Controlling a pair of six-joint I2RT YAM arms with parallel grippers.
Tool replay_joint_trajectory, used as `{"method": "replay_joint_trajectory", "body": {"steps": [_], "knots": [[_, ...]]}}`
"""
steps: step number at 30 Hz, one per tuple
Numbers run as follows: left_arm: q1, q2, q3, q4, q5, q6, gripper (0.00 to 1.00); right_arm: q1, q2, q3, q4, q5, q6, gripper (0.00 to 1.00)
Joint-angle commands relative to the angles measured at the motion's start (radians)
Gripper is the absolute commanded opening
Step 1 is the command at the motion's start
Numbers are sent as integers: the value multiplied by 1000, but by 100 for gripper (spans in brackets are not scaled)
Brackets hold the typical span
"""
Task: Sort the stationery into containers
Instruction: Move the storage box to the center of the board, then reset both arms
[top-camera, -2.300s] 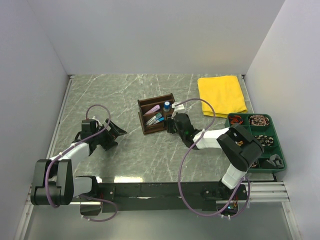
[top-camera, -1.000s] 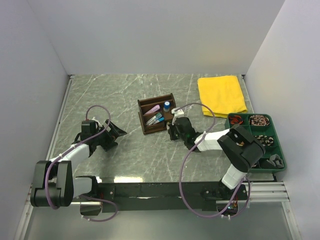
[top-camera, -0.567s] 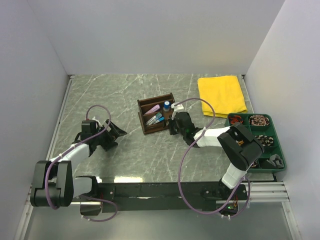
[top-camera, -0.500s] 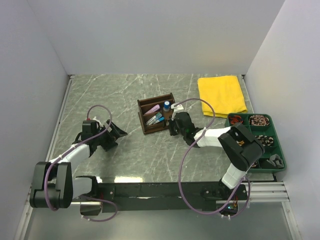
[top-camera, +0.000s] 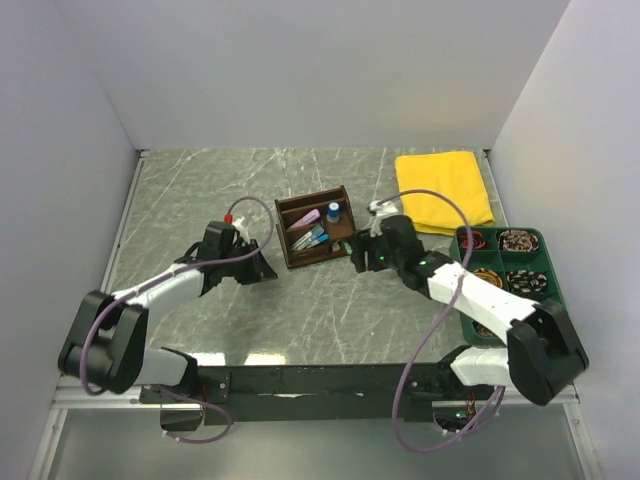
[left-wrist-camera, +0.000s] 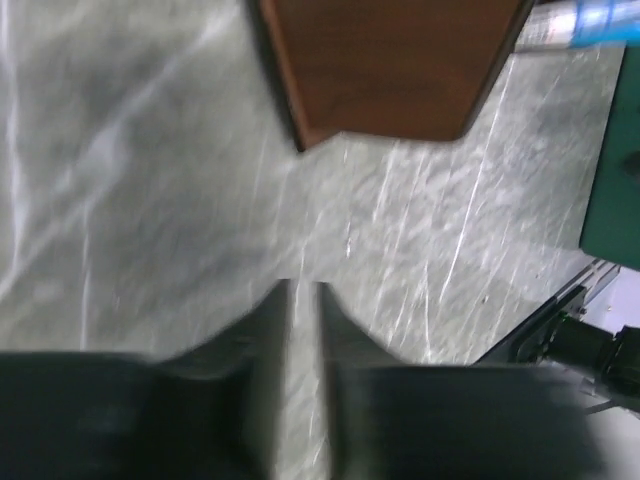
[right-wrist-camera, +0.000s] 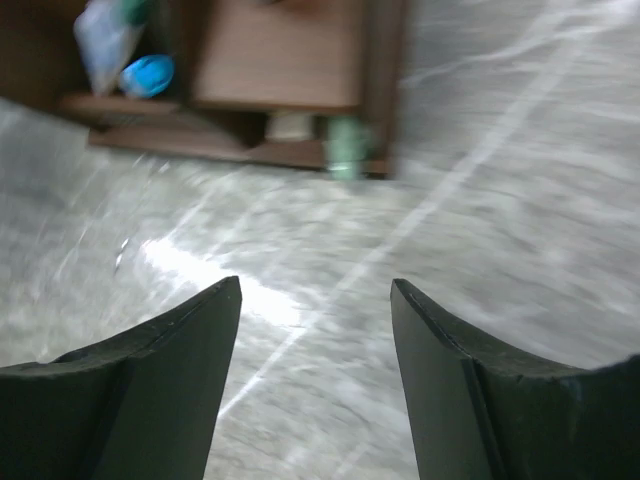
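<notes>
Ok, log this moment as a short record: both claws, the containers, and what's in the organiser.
left claw: shut, empty, low over the table, just left of the organiser
right claw: open, empty, just right of the organiser
wooden organiser: mid-table, between the two claws
organiser contents: blue-capped pens, pink marker, blue-capped bottle
green tray: right edge of the table, coiled bands in its compartments
yellow cloth: folded, behind the tray

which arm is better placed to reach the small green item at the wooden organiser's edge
Right. The right gripper has open jaws pointed at the green item just ahead. The left gripper, jaws nearly shut, faces only a plain wall of the organiser.
</notes>
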Motion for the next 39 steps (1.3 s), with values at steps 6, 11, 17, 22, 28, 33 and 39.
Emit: {"method": "replay_joint_trajectory", "body": {"steps": [6,11,17,22,28,33,39], "knots": [[-32,210,239,74,66,73,1,-186,-156,5,-62,-51,32,71],[-51,288,323,67,84,69,1,-269,-187,-15,-38,-55,29,71],[-63,296,368,-11,-7,52,1,-333,-225,-55,-21,-66,39,72],[-43,300,402,-59,-119,15,1,-373,-247,-81,-10,-72,55,72],[-2,361,484,-30,-144,17,1,-415,-242,-75,-12,-74,49,72],[4,349,506,-115,-153,41,1,-422,-241,-67,-13,-85,41,72],[6,193,384,-219,-110,69,1,-429,-251,-69,-21,-95,29,79]]}}
